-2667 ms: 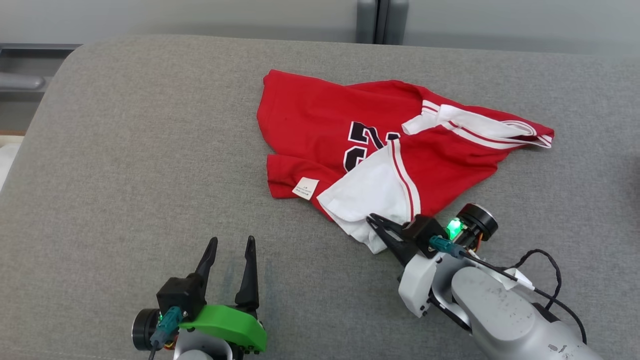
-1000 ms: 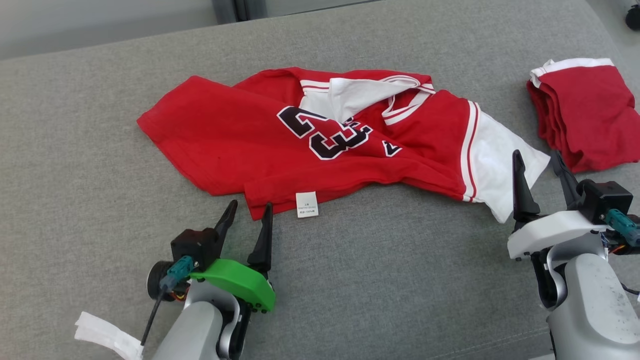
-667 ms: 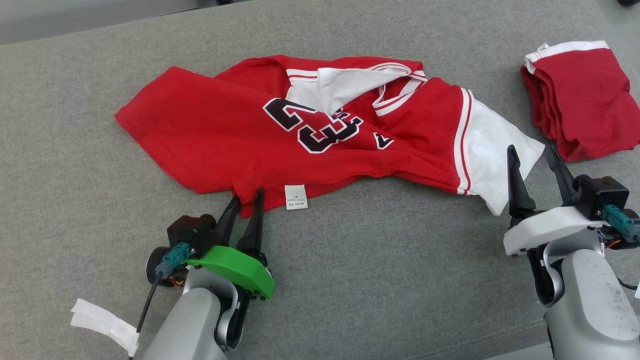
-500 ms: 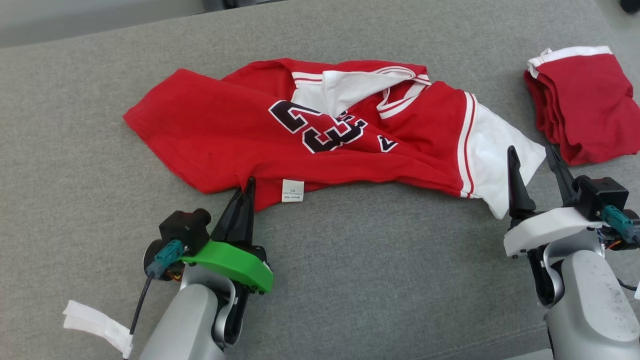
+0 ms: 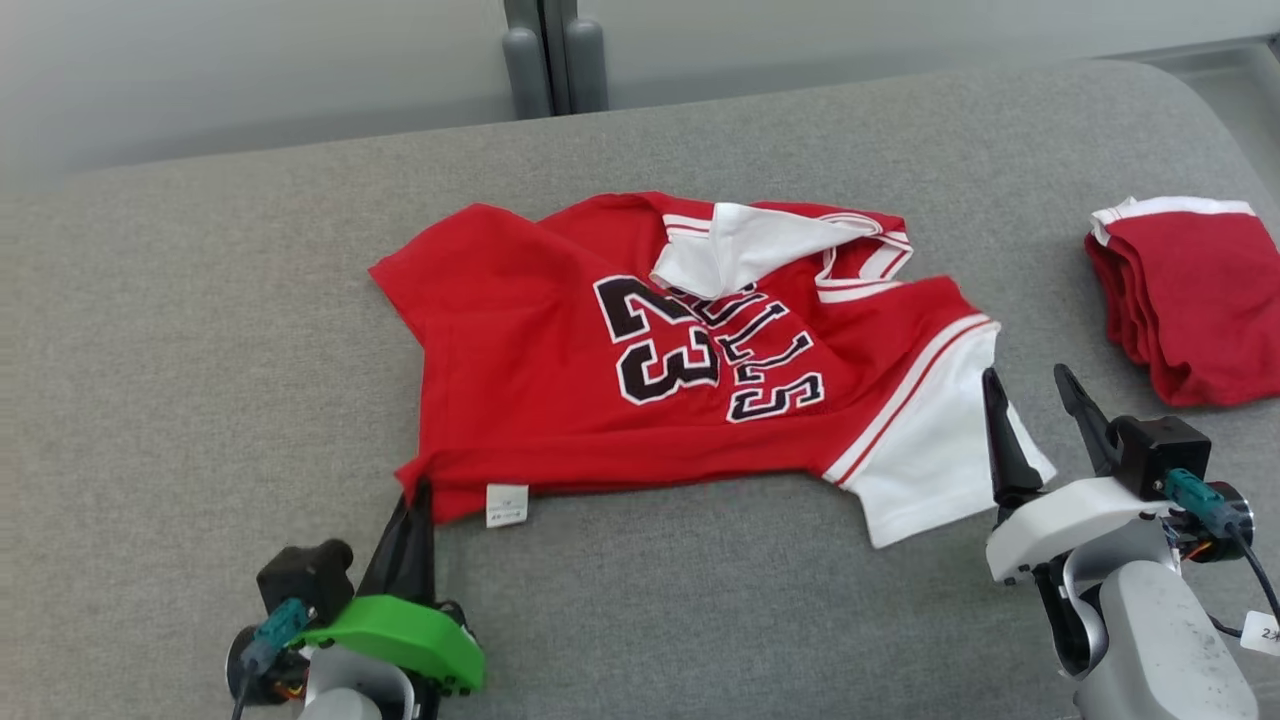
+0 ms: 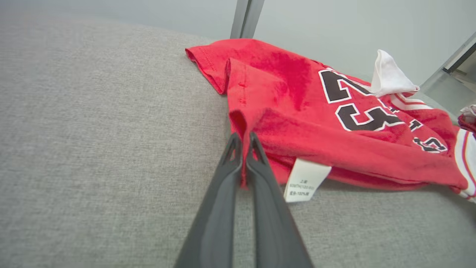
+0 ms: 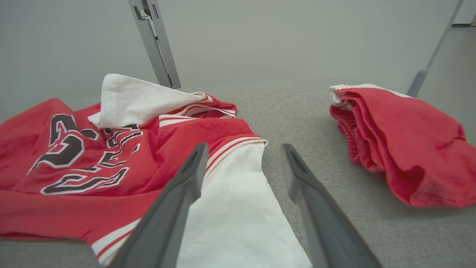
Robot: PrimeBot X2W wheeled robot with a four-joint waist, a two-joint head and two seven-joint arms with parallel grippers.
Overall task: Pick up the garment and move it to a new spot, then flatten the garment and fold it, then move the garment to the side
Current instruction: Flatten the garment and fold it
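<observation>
Red jersey, the garment (image 5: pixel 560 400), lies spread across the middle of the grey cushion (image 5: pixel 180 400), number and lettering up, far sleeve flopped over the collar. Now the left gripper (image 6: pixel 241 138) is pinched tight on the hem corner nearest the cushion's front edge, just beside the small white label (image 6: pixel 305 179), and that bite looks thin (barely a fold of cloth between the fingers). Over on the other side the right gripper (image 5: pixel 1026 375) stands wide, holding nothing, fingers poised at the near white sleeve (image 5: pixel 930 470). Risk from here, I'd say: tug with the left alone and the hem slips free, or the shirt drags and bunches instead of flattening. Another worry: a wide swing by the right arm could snag the red bundle (image 5: pixel 1190 300) near the cushion's right edge, apart from the jersey.
</observation>
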